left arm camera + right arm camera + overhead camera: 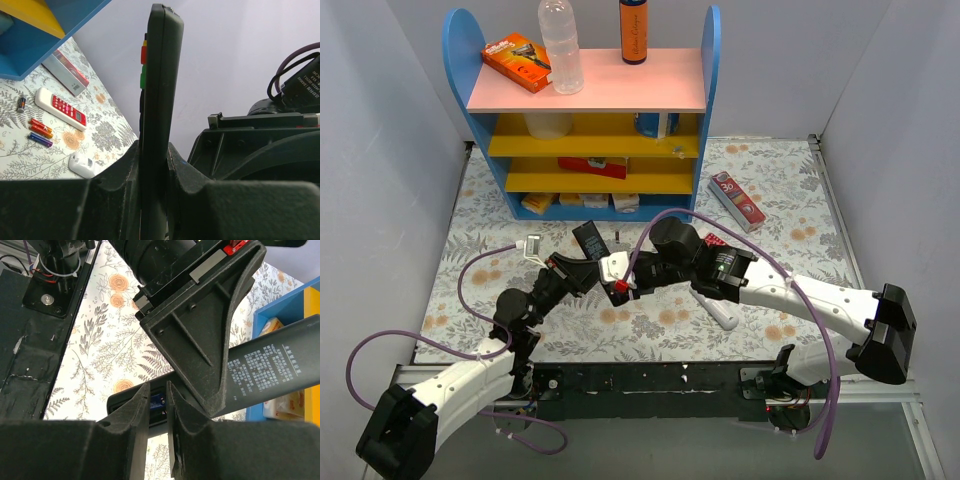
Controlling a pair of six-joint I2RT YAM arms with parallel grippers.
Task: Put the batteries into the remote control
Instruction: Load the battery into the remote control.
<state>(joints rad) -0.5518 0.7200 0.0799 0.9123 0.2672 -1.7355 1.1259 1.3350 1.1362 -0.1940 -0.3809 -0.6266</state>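
Note:
My left gripper (pixel 568 272) is shut on a black remote control (pixel 590 241) and holds it above the mat. In the left wrist view the remote (pixel 161 75) stands edge-on between the fingers (pixel 127 170). My right gripper (pixel 619 287) is at the remote's lower end. In the right wrist view its fingers (pixel 137 410) are closed to a narrow gap round a dark blue battery (pixel 158 402) sitting in the remote's (pixel 270 370) open compartment. Three loose batteries (pixel 40 132), red-orange and dark blue, lie on the mat. Another small cell (pixel 21 103) lies apart.
A white remote with red buttons (pixel 60 107) and a small white object (pixel 82 165) lie by the loose batteries. A long red-and-white box (pixel 737 200) lies at the right of the blue shelf unit (pixel 585 95). The black base plate (pixel 640 380) runs along the near edge.

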